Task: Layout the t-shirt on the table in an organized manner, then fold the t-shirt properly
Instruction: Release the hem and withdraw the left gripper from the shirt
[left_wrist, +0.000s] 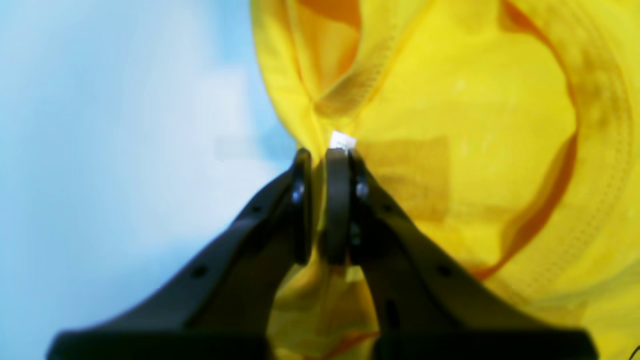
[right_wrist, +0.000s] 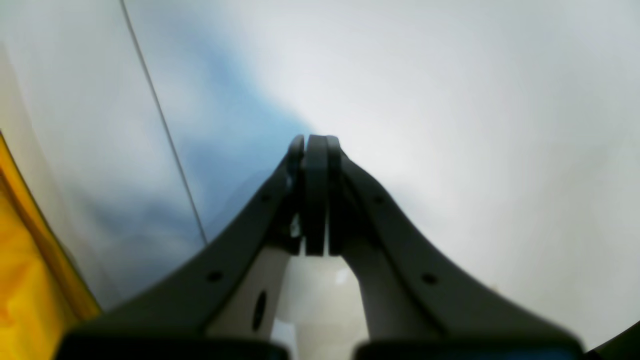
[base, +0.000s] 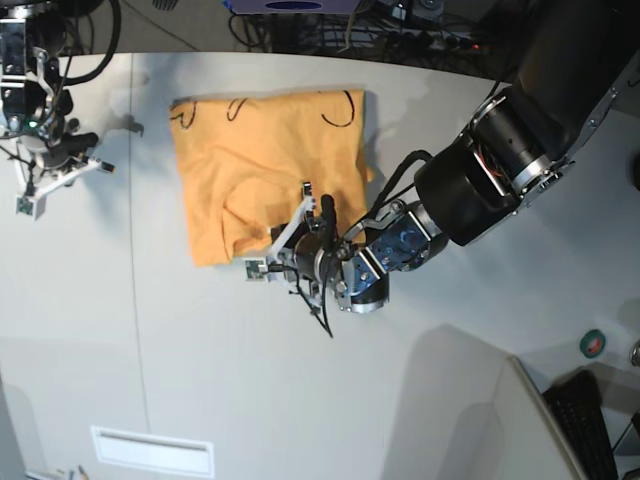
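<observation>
The light-orange t-shirt (base: 262, 165) lies folded on the far middle of the white table (base: 230, 380), with black line drawing along its far edge. My left gripper (base: 283, 240) sits at about the middle of the shirt's near edge. In the left wrist view its fingers (left_wrist: 338, 200) are shut on a bunched fold of the t-shirt (left_wrist: 465, 125), beside the small white neck tag (left_wrist: 343, 140). My right gripper (base: 50, 160) hovers at the table's far left, away from the shirt. It is shut on nothing (right_wrist: 316, 145) above bare table (right_wrist: 450, 100), with the shirt's edge (right_wrist: 25, 280) at lower left.
A thin dark seam (right_wrist: 160, 120) crosses the table. Cables run along the back edge (base: 330, 35). A green tape roll (base: 594, 343) and a keyboard (base: 590, 420) sit at the right. A white rectangular plate (base: 152, 450) lies near the front left.
</observation>
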